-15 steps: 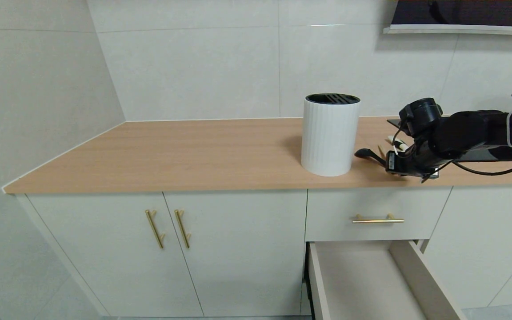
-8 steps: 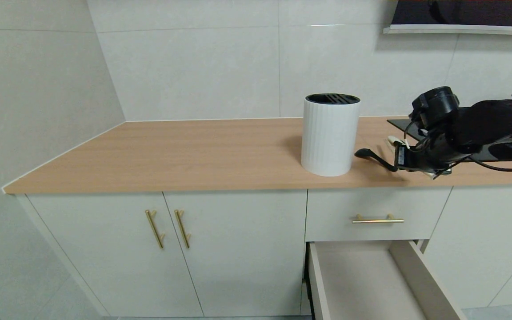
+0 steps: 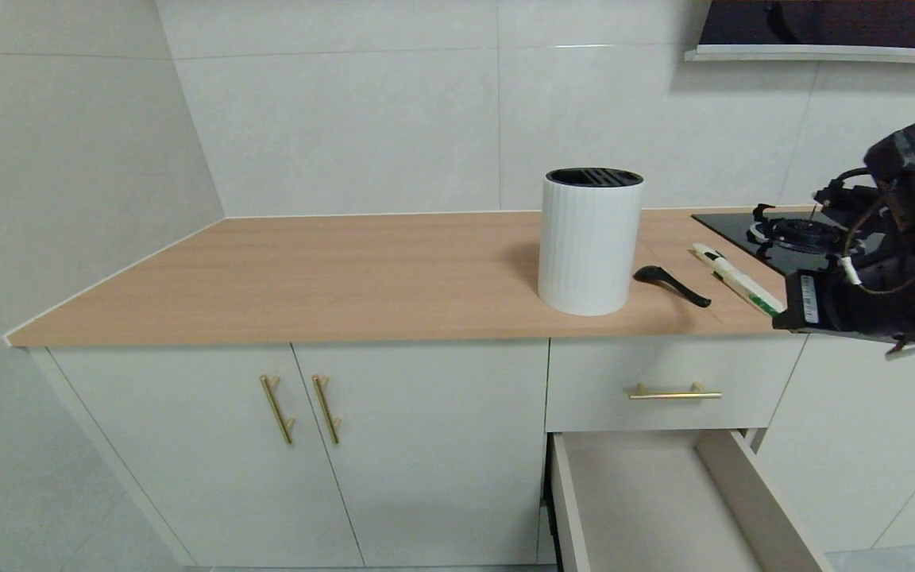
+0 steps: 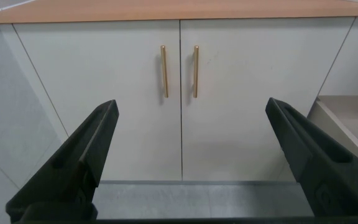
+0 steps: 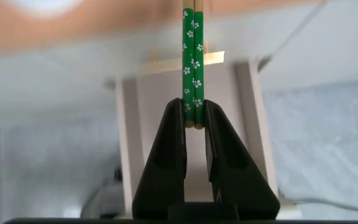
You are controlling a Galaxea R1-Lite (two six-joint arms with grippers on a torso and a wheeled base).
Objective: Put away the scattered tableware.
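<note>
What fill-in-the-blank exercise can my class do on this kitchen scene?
1. The right gripper is shut on a pair of green ___.
2. The spoon lying on the counter by the white holder is ___ in colour.
3. The left gripper is ___.
4. Below the counter, one ___ is pulled out.
Missing words: chopsticks; black; open; drawer.

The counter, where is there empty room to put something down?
The long stretch of counter from the wall corner to the white holder is bare. The open drawer below looks empty too. Right of the holder it is crowded: a black spoon, a white-and-green utensil, then the stove.
</note>
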